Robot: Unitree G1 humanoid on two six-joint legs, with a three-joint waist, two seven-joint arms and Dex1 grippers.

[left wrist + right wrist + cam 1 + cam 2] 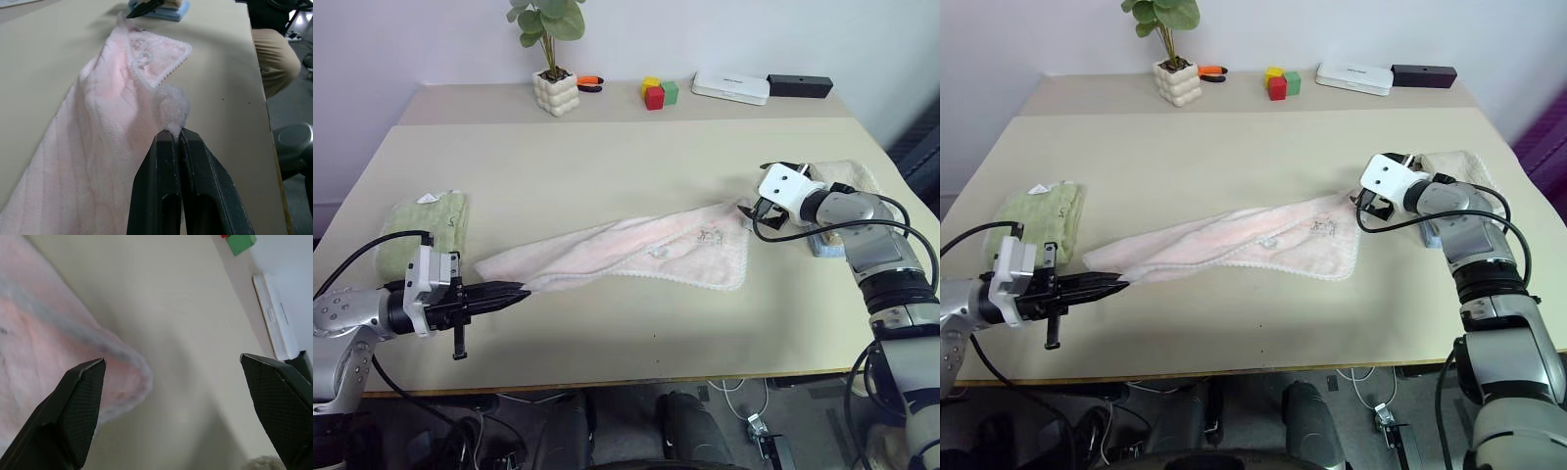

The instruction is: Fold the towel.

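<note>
Here your left gripper (pixel 514 292) pinches the towel (pixel 636 251) corner; your right gripper (pixel 171 382) gapes empty beside the beige towel (pixel 850 174), green towel (pixel 426 223) nearby.

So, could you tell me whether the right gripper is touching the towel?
Apart: the right wrist view shows the right gripper with jaws wide open, the towel corner lying beneath, ungripped.

A folded green towel (pixel 424 227) is lying near the table's (pixel 607 157) left edge, and a folded beige towel (pixel 850 174) is sitting at the right edge on something pale blue. Along the far side, a potted plant (pixel 553 59) is standing beside an orange-handled tool (pixel 591 82). Coloured blocks (pixel 659 92), a white box (pixel 731 86) and a black box (pixel 800 85) are lining up rightward.
</note>
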